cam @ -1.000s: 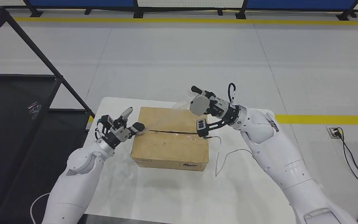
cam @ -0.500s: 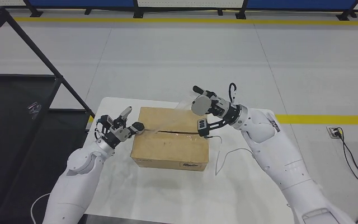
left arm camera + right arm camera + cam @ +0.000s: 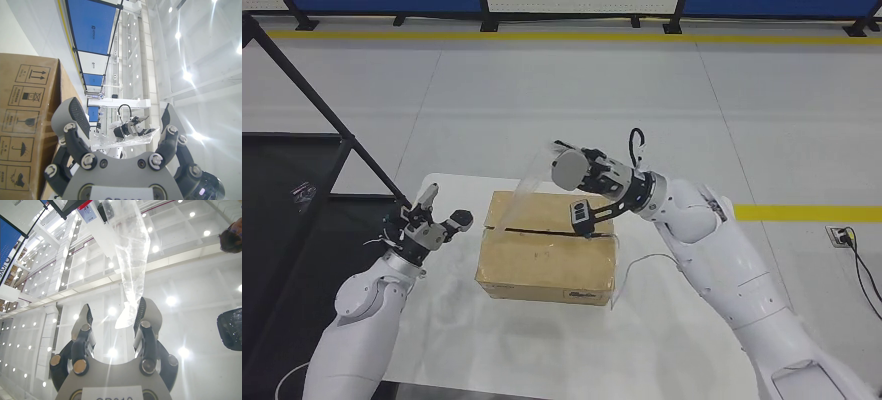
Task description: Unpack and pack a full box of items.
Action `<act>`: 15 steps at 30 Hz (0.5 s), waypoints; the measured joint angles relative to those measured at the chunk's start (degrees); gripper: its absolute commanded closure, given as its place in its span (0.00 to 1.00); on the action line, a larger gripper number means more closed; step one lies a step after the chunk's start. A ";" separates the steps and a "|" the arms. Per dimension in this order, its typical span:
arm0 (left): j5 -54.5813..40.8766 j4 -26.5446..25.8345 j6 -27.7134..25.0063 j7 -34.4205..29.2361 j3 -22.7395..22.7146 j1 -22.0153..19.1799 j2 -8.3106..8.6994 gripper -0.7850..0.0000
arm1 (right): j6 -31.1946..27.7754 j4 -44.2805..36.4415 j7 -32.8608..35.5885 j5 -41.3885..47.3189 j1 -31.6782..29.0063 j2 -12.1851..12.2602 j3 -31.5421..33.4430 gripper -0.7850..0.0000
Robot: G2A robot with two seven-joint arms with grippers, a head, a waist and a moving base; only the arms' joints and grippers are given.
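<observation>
A brown cardboard box (image 3: 542, 258) sits closed in the middle of the white table (image 3: 452, 330); its printed side fills one edge of the left wrist view (image 3: 28, 117). A long strip of clear tape (image 3: 525, 192) rises from the box's top seam to my right gripper (image 3: 564, 150), which hovers over the box's far edge. In the right wrist view that gripper (image 3: 114, 311) is open, and the tape (image 3: 132, 262) clings to one finger pad (image 3: 139, 313). My left gripper (image 3: 447, 206) stands open and empty to the left of the box (image 3: 121, 111).
A thin white cable (image 3: 642, 272) lies on the table to the right of the box. A black frame with dark netting (image 3: 302, 200) stands off the table's left side. Bare table lies in front of the box.
My left gripper has drawn back leftward from the box's left end. The right gripper has swung left and higher over the box, lifting the clear tape with it.
</observation>
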 measured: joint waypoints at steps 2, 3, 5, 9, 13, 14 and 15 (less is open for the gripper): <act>-0.32 -0.31 0.00 -0.04 -0.33 0.38 0.02 0.00 | 0.00 0.20 0.19 0.00 0.91 -0.49 -0.86 0.53; -0.48 -0.50 -0.03 -0.07 -0.51 0.58 0.03 0.00 | 0.00 0.47 0.35 0.00 1.52 -0.83 -1.42 0.53; -0.74 -0.75 -0.08 -0.15 -0.79 0.83 0.04 0.00 | 0.00 0.96 0.74 0.00 2.38 -1.34 -2.18 0.54; -1.15 -1.12 -0.09 -0.40 -1.43 1.25 0.09 0.00 | 0.00 1.90 1.77 0.00 4.21 -2.47 -3.71 0.55; -1.39 -1.19 -0.09 -0.59 -1.93 1.49 0.13 0.00 | 0.00 2.36 2.33 0.00 5.65 -3.43 -5.04 0.55; -1.49 -1.19 -0.09 -0.63 -2.02 1.52 0.13 0.00 | 0.00 2.51 2.37 0.00 5.98 -3.64 -5.36 0.55; -1.60 -1.20 -0.11 -0.68 -2.12 1.55 0.12 0.00 | 0.00 2.79 2.38 0.00 6.40 -3.92 -5.80 0.54</act>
